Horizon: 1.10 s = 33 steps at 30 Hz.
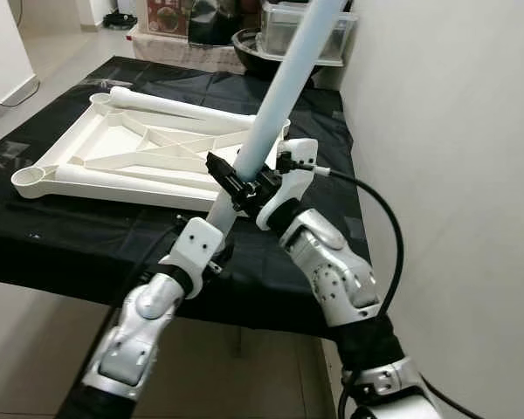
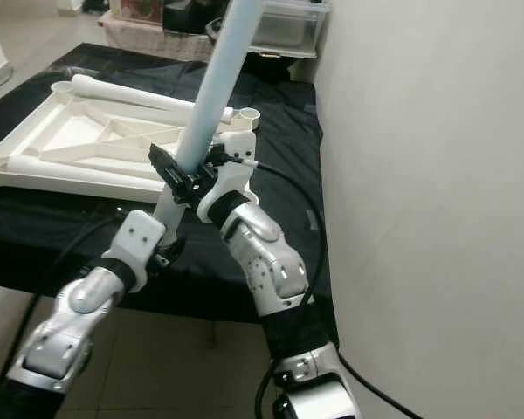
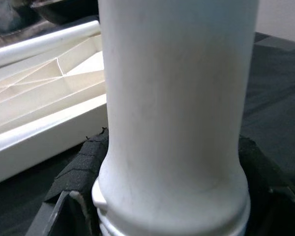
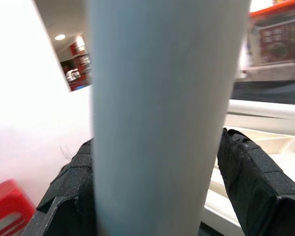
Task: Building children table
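So both arms are on the same part: a long pale blue-white table leg, held tilted up and away from the robot, its upper end running out past the top of the head views. The right gripper is clamped around the leg partway up, black fingers pressed on either side of the tube in the right wrist view, so that one is closed on the leg for sure. The left gripper has the lower end of the same leg, just below the right one; in the left wrist view the tube sits between its black pads, and you can make out a ridged collar at the bottom end of the leg, so it's gripping too. The two grippers are basically stacked along the leg, nearly touching each other. Behind them, the white table top lies upside down on a low surface covered with a black sheet, ribbed underside facing up, with round sockets at its corners and what looks like another white leg lying along its far edge. The held leg crosses over the near right corner of the table top in the head views, but I can't tell if it's touching it. A plain wall runs along the robot's right side, a black cable loops off the right wrist, and some clear plastic bins sit raised off the floor past the sheet.
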### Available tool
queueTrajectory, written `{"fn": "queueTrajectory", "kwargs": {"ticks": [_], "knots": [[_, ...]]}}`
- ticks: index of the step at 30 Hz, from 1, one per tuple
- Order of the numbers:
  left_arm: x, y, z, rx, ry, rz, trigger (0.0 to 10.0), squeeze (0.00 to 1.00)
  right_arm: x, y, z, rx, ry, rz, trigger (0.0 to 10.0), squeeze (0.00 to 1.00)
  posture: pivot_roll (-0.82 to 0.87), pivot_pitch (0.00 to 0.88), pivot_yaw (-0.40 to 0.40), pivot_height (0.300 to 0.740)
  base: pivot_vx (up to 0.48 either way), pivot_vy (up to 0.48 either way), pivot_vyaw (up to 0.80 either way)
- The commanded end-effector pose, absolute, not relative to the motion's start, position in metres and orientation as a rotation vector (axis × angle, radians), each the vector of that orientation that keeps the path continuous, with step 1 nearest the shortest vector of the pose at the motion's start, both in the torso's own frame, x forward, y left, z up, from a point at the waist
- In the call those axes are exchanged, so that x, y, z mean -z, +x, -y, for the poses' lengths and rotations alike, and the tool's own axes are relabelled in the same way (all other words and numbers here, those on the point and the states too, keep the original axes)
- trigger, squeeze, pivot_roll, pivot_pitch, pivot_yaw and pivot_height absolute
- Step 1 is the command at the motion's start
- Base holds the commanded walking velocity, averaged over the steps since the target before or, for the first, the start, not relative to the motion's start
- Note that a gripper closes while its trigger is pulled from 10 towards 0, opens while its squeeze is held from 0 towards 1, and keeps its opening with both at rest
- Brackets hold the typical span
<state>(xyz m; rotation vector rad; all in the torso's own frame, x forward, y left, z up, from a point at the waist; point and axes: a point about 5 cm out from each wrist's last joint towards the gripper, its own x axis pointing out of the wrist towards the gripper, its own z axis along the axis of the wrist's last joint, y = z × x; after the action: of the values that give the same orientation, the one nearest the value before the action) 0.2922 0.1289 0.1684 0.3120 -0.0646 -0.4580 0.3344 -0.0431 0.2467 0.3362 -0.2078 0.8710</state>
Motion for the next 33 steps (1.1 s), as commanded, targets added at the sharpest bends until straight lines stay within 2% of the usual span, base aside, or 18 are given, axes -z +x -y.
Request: {"fn": "queueTrajectory", "kwargs": {"ticks": [1, 3, 6, 8, 12, 24, 33], "knots": [[-0.173, 0.284, -0.128, 0.548, 0.249, 0.064, 10.0, 0.0, -0.244, 0.333, 0.046, -0.958, 0.334, 0.183, 10.0, 0.0, 0.21, 0.048, -0.097, 0.74, 0.0, 0.0, 0.0], [-0.175, 0.276, -0.127, 0.641, 0.191, 0.045, 10.0, 0.0, -0.244, 0.329, 0.046, -1.073, 0.316, 0.176, 10.0, 0.0, 0.21, 0.048, -0.095, 0.74, 0.0, 0.0, 0.0], [-0.174, 0.27, -0.126, 0.691, 0.164, 0.028, 10.0, 0.0, -0.244, 0.325, 0.046, -1.144, 0.303, 0.161, 10.0, 0.0, 0.21, 0.046, -0.094, 0.74, 0.0, 0.0, 0.0], [-0.17, 0.255, -0.123, 0.807, 0.1, -0.023, 10.0, 0.0, -0.24, 0.317, 0.047, -1.293, 0.264, 0.105, 10.0, 0.0, 0.21, 0.046, -0.09, 0.74, 0.0, 0.0, 0.0], [-0.164, 0.245, -0.121, 0.866, 0.094, -0.058, 10.0, 0.0, -0.237, 0.311, 0.048, -1.39, 0.254, 0.065, 10.0, 0.0, 0.21, 0.046, -0.089, 0.74, 0.0, 0.0, 0.0], [-0.162, 0.236, -0.123, 0.904, 0.077, -0.1, 10.0, 0.0, -0.232, 0.299, 0.047, -1.565, 0.234, -0.007, 10.0, 0.0, 0.21, 0.04, -0.088, 0.74, 0.0, 0.0, 0.0], [-0.162, 0.233, -0.118, 0.92, 0.06, -0.106, 10.0, 0.0, -0.23, 0.296, 0.047, -1.601, 0.23, -0.028, 10.0, 0.0, 0.2, 0.043, -0.088, 0.74, 0.0, 0.0, 0.0]]}}
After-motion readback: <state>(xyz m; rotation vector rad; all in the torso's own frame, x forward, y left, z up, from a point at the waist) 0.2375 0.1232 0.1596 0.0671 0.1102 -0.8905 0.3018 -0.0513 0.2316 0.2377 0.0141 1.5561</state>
